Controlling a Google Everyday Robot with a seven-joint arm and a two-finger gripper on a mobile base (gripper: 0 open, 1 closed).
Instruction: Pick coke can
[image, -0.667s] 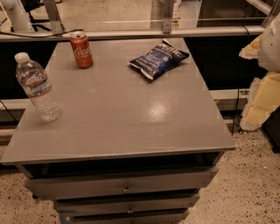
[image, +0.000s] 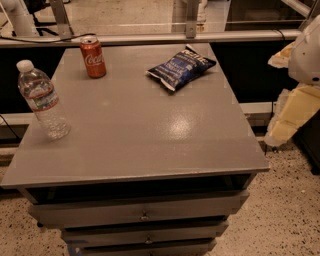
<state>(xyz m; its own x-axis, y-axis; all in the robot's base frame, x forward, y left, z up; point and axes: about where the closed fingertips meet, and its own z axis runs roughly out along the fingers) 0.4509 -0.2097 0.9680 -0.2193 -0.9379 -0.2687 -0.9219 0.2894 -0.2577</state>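
Rightward, tool (image: 295, 114) beside table (image: 150, 140), well apart from coke can (image: 93, 57); opening cannot be told

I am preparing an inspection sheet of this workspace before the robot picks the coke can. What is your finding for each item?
Surface: grey table top, flat, with a shine spot; drawers underneath.
Job's things: coke can, upright at the far left of the table, nothing touching it.
Clutter: water bottle, upright near the left edge; blue chip bag, lying flat at the far right.
Grippers: gripper, at the right edge of the view, off the table and well away from the can.
Cables: dark cable, lying on the rail behind the table.
Surroundings: metal rail behind the table; speckled floor.
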